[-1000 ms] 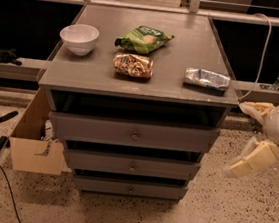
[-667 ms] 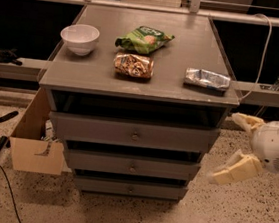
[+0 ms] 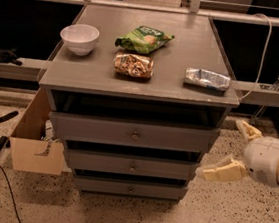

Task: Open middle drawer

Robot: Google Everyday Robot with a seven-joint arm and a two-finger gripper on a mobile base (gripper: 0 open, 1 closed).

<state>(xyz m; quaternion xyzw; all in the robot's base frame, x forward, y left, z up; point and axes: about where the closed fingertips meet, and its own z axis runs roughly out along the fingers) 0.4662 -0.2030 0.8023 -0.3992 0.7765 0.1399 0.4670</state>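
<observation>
My claw (image 3: pixel 219 147) hangs low on the right of the cabinet (image 3: pixel 187 43), just beside the drawers. Its two fingers are spread wide and hold nothing. The middle drawer (image 3: pixel 98 162) runs long from left to right. Its front and knob (image 3: pixel 132 168) face the camera, between the top drawer (image 3: pixel 92 128) and the bottom drawer (image 3: pixel 101 184). I cannot see inside it. On top sit a bowl (image 3: pixel 80 37), a green bag (image 3: pixel 144 37), a brown bag (image 3: pixel 133 65) and a silver bag (image 3: pixel 207 79). A box (image 3: pixel 34 154) stands open on the floor at the left.

Gripper (image 3: pixel 219 147), lower right of the frame: two cream-yellow, wedge-shaped fingers (image 3: pixel 222 170) tapering to blunt tips, set wide apart. Wrist housing (image 3: pixel 267 161) behind them: rounded, smooth white shell, with one thin tan band running round it near the frame's right edge.
</observation>
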